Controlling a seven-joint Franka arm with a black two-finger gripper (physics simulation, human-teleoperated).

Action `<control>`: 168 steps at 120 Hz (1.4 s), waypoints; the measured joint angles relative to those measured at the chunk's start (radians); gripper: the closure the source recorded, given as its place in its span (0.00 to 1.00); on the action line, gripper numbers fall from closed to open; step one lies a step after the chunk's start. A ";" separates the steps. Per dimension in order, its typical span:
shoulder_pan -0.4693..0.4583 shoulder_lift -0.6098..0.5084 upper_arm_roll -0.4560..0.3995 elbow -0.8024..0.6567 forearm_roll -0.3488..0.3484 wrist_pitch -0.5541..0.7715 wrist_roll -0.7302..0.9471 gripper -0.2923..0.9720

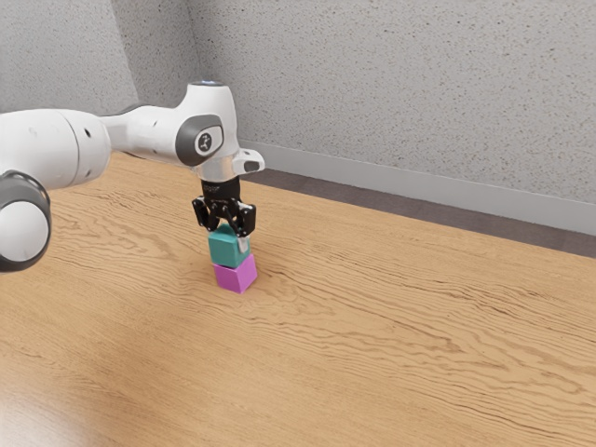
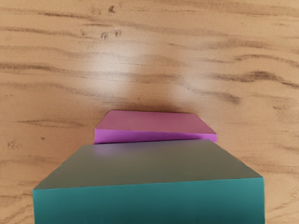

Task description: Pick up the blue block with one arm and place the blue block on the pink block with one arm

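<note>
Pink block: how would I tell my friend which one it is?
Find the white robot arm over the wooden table and follow it down to its black claw. Two blocks are stacked there; the pink block is the bottom one, sitting on the wood beneath the blue block.

The exterior view looks from a raised spot off the side of the arm (image 1: 140, 130). It angles down across the worktop (image 1: 391, 354) toward the grey wall (image 1: 391, 84) behind its far edge, at middling range. The wrist view sits at the end effector (image 1: 226, 233), tilted steeply down and very near. Both views share the blue-green block (image 1: 224, 248) (image 2: 149, 186), the pink block (image 1: 235, 274) (image 2: 154, 126) beneath it, and the wood around them.
</note>
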 joint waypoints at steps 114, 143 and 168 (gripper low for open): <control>-0.003 0.010 0.001 0.000 -0.012 0.043 0.037 0.29; -0.004 -0.016 -0.001 0.000 -0.013 0.045 0.046 0.25; -0.026 -0.379 -0.029 -0.035 -0.021 -0.040 0.062 0.24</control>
